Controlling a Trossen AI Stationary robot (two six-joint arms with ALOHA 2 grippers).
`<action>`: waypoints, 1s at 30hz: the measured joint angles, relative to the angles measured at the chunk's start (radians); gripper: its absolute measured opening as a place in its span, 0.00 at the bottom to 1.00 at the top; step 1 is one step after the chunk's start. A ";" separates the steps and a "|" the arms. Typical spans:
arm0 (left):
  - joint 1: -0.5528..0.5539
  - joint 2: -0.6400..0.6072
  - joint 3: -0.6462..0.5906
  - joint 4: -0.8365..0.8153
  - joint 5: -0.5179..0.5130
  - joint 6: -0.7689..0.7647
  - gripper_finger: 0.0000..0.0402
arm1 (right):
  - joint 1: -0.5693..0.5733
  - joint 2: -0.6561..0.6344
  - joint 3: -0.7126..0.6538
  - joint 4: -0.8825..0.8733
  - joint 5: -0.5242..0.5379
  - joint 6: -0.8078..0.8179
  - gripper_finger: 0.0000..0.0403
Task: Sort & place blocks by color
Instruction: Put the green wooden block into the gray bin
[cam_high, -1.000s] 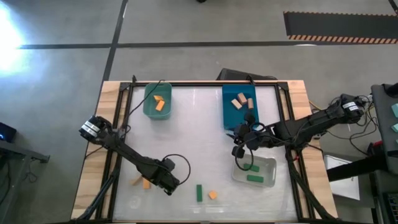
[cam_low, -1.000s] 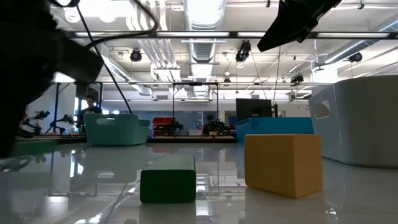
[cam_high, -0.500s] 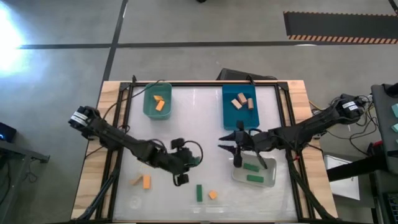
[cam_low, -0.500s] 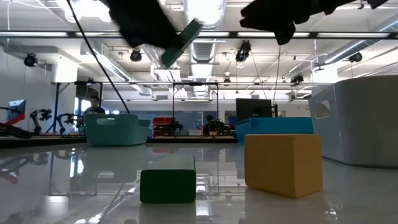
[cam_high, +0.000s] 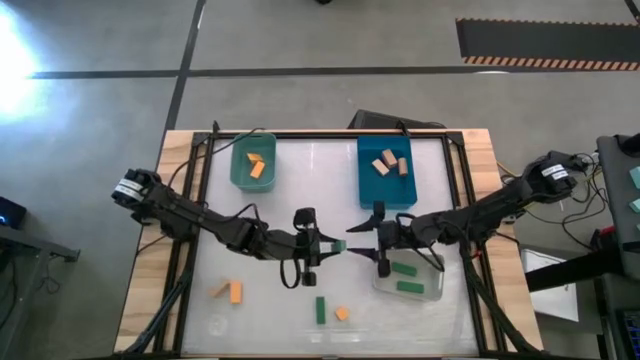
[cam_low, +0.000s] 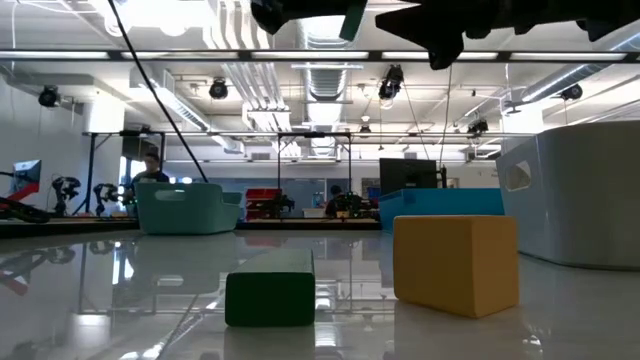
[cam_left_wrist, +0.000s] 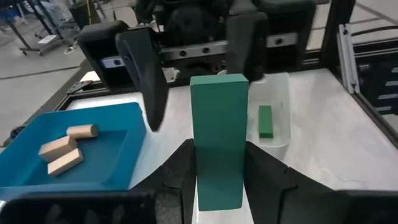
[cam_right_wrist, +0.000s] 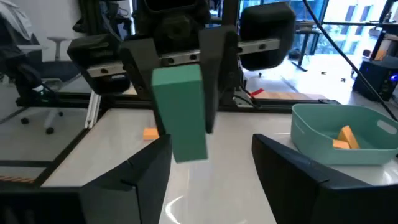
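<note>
My left gripper (cam_high: 333, 247) hangs above the table's middle, shut on a green block (cam_left_wrist: 217, 137) that shows as a sliver in the high view (cam_high: 340, 246). My right gripper (cam_high: 372, 240) faces it from the right, open. Its fingers (cam_left_wrist: 144, 81) stop just short of the block's free end, one of them in line with it, which the right wrist view (cam_right_wrist: 211, 174) also shows. A green block (cam_high: 320, 309) and three orange blocks (cam_high: 236, 292) lie flat on the near part of the table. My left gripper pinches the green block between its two fingers (cam_left_wrist: 264, 171), on the two long sides of its near half (cam_left_wrist: 217, 180). The fingers come level from the table's left and lie along the block. The block juts out past them toward my right gripper, clear of the table.
A teal bin (cam_high: 240, 170) with orange blocks stands at the far left, a blue bin (cam_high: 372, 185) with tan blocks at the far right. A clear bin (cam_high: 428, 285) with green blocks sits below my right arm. In the low view, a green block (cam_low: 270, 298) and an orange block (cam_low: 457, 262) lie closest.
My left gripper has risen from the near left of the table and swung toward the middle, rolling as it went, with the green block lifted clear. My right gripper has turned from slanting down near the blue bin to level, facing left, and has opened.
</note>
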 joint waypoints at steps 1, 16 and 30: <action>0.004 0.000 0.000 0.000 0.000 0.000 0.21 | 0.000 0.010 0.005 0.007 0.000 0.000 0.54; 0.021 0.000 -0.004 0.000 0.000 -0.001 0.21 | 0.000 0.102 0.131 0.016 0.002 -0.079 0.53; 0.021 0.000 -0.008 0.001 0.002 -0.004 0.34 | -0.001 0.099 0.131 -0.001 0.007 -0.080 0.23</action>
